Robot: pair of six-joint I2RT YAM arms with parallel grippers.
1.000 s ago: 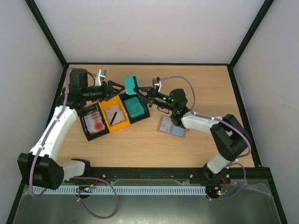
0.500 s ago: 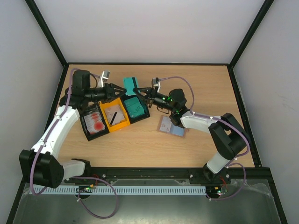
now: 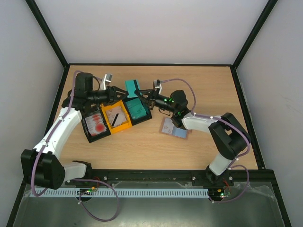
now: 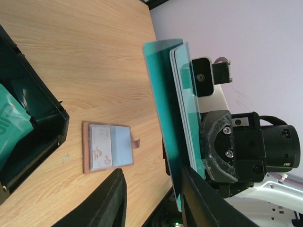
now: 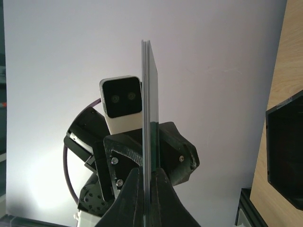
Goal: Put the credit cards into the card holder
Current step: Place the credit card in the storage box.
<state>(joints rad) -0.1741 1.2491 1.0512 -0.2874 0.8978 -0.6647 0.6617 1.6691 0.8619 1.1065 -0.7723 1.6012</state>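
My right gripper point(image 3: 144, 95) is shut on a thin stack of teal credit cards point(image 3: 133, 88), held upright on edge above the trays. In the right wrist view the stack point(image 5: 149, 109) is edge-on between my fingers. My left gripper point(image 3: 118, 92) is open just left of it. In the left wrist view the teal cards point(image 4: 175, 118) stand close against my right-hand finger point(image 4: 194, 198), with a wide gap to the other finger. The brown card holder point(image 3: 174, 127) lies flat on the table with pale cards on it; it also shows in the left wrist view point(image 4: 107, 147).
Three open trays sit in a row below the grippers: a black one point(image 3: 89, 127) with red-and-white cards, a yellow one point(image 3: 124, 124) with a pale card, and a black one point(image 3: 147, 113) with teal cards. Black frame rails border the table.
My left gripper has moved right, closer to the teal cards in my right gripper. The right gripper has stayed almost in place, still holding the cards.
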